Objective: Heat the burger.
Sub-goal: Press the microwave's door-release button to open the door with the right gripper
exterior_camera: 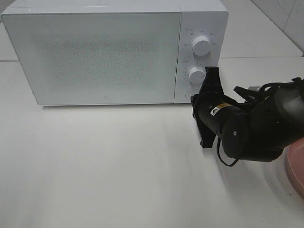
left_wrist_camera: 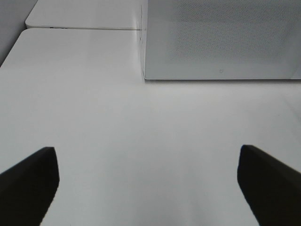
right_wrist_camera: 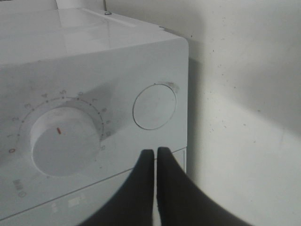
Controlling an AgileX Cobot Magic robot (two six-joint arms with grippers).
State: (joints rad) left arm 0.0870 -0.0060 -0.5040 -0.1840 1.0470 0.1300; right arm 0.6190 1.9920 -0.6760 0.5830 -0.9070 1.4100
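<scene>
The burger is out of view. The white microwave [exterior_camera: 95, 52] stands at the back of the table with its door closed. My right gripper [exterior_camera: 194, 99] is shut with nothing in it, and its tips are at the control panel's bottom corner. In the right wrist view the shut fingertips [right_wrist_camera: 155, 153] sit just short of the round button [right_wrist_camera: 154, 107], beside the timer dial [right_wrist_camera: 66, 141]. Whether they touch the panel I cannot tell. My left gripper [left_wrist_camera: 148, 183] is open and empty over bare table, facing the microwave's front [left_wrist_camera: 221, 42]. It does not show in the exterior high view.
Two white dials [exterior_camera: 201, 46] [exterior_camera: 196, 75] sit on the panel above the round button. A pink plate [exterior_camera: 297, 166] shows at the right edge, partly behind the right arm. White table [exterior_camera: 104, 166] spreads in front of the microwave.
</scene>
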